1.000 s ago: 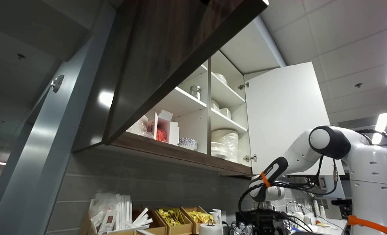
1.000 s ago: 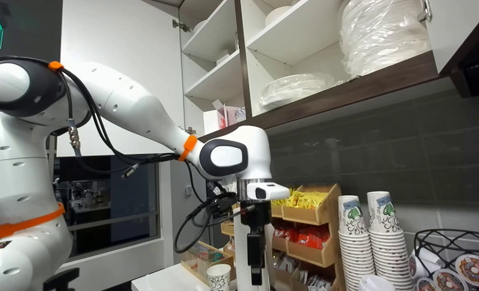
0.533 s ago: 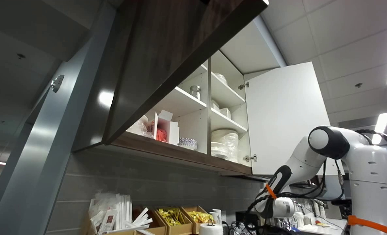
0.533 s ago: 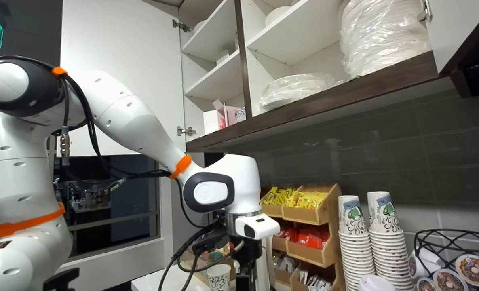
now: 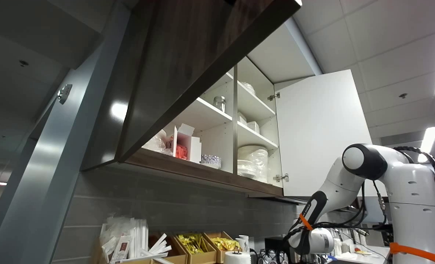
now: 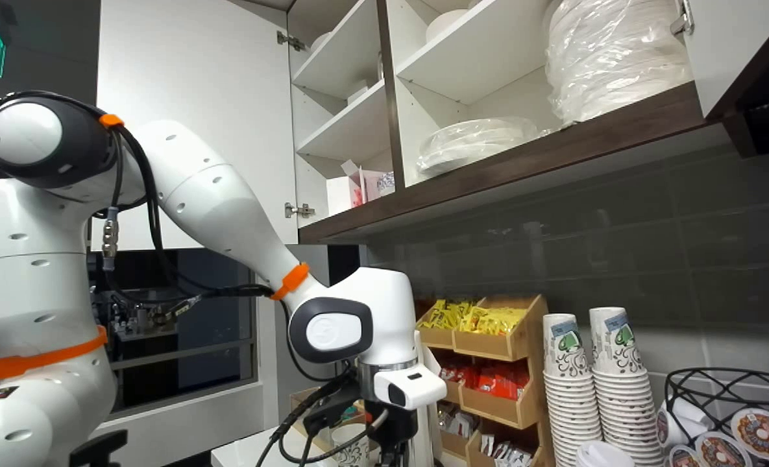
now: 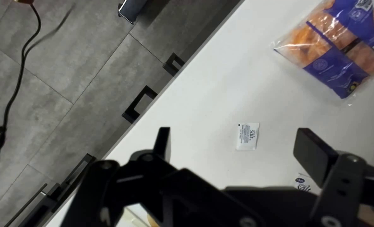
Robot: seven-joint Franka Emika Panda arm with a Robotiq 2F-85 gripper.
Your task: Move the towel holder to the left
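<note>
Spread wide, the hand (image 7: 234, 142) hangs above the white counter (image 7: 202, 107), a packet (image 7: 247, 137) printed "salt" showing in its gap. In the wrist view a second packet (image 7: 306, 183) reading "salt" lies toward four o'clock, a blue-printed bag (image 7: 335, 47), lettering too small for me, toward one. In an exterior view, the towel holder (image 6: 422, 438) stands partly hidden behind the hand, toward six o'clock.

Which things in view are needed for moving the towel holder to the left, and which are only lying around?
For the job:
towel holder with its white roll
claw, open

Just lying about:
salt packets
blue-marked bag
yellow packets
stacked paper cups
coffee pods
</note>
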